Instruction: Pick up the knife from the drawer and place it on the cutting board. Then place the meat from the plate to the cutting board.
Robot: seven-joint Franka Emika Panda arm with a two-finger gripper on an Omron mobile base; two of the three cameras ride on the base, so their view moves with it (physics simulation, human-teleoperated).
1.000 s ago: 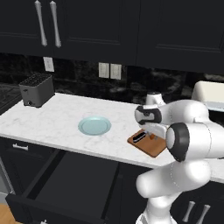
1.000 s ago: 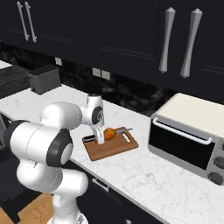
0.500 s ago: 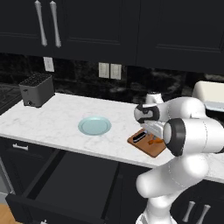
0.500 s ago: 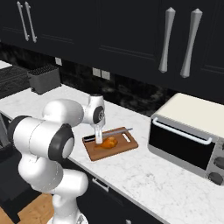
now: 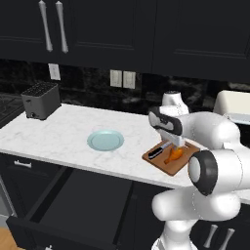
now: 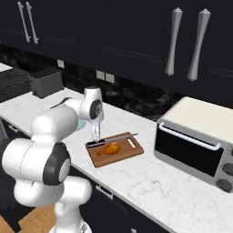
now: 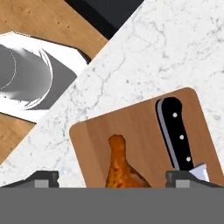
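My gripper [image 7: 112,177], fingers spread and empty, hangs just above the meat [image 7: 122,168], lying lower centre on the cutting board [image 7: 144,127] beside the knife [image 7: 177,133].

white marble counter [image 5: 73,132] | carries: toaster [image 5: 41,100]; plate [image 5: 105,140]; cutting board [image 6: 114,149]; toaster oven [image 6: 196,138], seemingly
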